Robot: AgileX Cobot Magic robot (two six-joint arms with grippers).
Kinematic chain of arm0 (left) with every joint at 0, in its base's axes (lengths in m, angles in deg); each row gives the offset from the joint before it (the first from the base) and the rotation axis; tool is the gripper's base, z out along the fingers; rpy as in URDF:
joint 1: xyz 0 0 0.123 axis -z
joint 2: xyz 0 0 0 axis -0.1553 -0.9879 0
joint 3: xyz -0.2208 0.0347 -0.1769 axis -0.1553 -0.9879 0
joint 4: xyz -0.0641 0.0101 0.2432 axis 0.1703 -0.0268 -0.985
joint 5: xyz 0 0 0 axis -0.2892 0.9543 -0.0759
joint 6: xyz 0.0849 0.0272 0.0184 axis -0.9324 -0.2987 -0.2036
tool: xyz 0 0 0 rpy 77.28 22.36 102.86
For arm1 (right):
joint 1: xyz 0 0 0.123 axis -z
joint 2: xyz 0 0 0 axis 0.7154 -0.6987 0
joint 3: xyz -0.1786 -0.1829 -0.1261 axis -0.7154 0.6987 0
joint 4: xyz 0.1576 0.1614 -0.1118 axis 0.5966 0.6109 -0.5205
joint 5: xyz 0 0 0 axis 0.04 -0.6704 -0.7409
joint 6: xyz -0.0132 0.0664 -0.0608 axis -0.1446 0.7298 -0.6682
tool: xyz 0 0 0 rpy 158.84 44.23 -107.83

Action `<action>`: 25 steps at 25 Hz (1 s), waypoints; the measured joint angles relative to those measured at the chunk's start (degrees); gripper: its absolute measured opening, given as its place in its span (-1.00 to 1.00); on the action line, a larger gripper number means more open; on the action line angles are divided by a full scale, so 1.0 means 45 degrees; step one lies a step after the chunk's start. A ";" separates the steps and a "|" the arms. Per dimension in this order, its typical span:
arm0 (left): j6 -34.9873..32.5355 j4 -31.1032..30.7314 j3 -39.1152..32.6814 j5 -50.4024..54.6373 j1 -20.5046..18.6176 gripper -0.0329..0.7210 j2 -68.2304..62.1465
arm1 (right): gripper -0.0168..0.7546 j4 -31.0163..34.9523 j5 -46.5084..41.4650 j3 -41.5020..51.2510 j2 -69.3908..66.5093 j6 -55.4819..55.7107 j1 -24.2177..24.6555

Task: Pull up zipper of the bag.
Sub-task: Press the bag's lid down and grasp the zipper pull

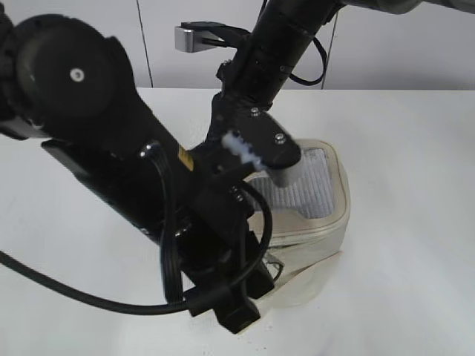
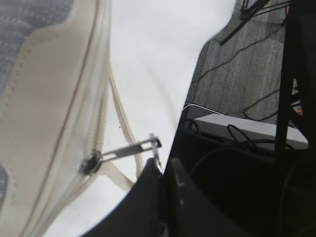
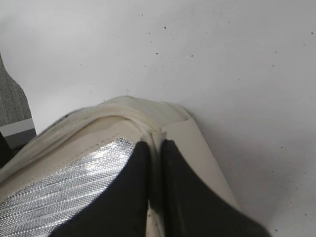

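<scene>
The left claw [image 2: 159, 165] is clamped on the zipper's [image 2: 126, 149] silver pull at the cream bag's [image 2: 47, 113] side, while the right claw [image 3: 154, 163], fingers together, presses the bag's top on the white desk [image 1: 415, 148].

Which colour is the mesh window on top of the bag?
Grey, on the cream bag; the mesh window shows best in the exterior view.

This looks like a robotics lab or test room. A plain white tabletop [image 1: 415, 148] runs back to a bare pale wall [image 1: 415, 52] along its far edge. Past the tabletop's near edge, the left wrist view shows grey carpet [image 2: 237, 74] with loose black cables [image 2: 247, 49] and a black stand leg [image 2: 286, 98].
</scene>
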 joint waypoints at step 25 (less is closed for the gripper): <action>0.0768 -0.0272 0.0674 0.1328 0.0303 -0.34 -0.0318 | -0.81 -0.0041 0.0000 0.0000 0.0000 0.0710 0.0000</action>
